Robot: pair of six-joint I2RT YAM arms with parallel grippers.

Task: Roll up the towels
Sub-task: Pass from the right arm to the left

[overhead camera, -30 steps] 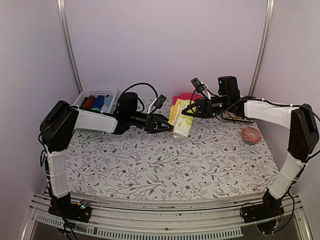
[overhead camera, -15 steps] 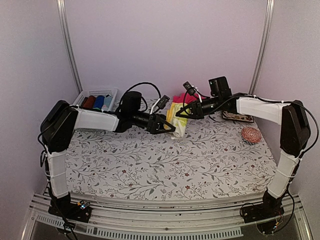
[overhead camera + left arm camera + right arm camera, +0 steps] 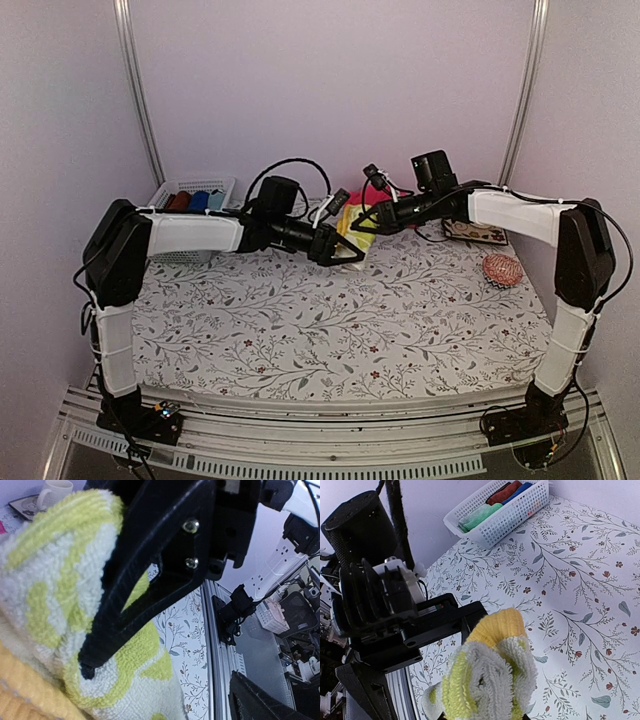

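Note:
The lime-yellow towel (image 3: 352, 226), with its white and orange pattern, is bunched into a loose roll at the back middle of the table. My right gripper (image 3: 366, 221) is shut on its end and holds it up; in the right wrist view the roll (image 3: 487, 680) fills the bottom middle and hides most of the gripper (image 3: 480, 716). My left gripper (image 3: 341, 250) is open right beside the towel. In the left wrist view one finger (image 3: 145, 585) of my right gripper lies against the towel (image 3: 55, 595), and the left gripper (image 3: 160, 677) spans its lower edge. The pink towel (image 3: 380, 196) peeks out behind the right gripper.
A white basket (image 3: 178, 186) with dark red, blue and green rolls stands at the back left, also in the right wrist view (image 3: 520, 510). A round red-orange woven pad (image 3: 500, 269) lies at the right. A small tray with a cup (image 3: 472, 232) sits behind the right arm.
My right gripper has moved left and lowered the lime-yellow towel. My left gripper has moved a little to the right, beside it.

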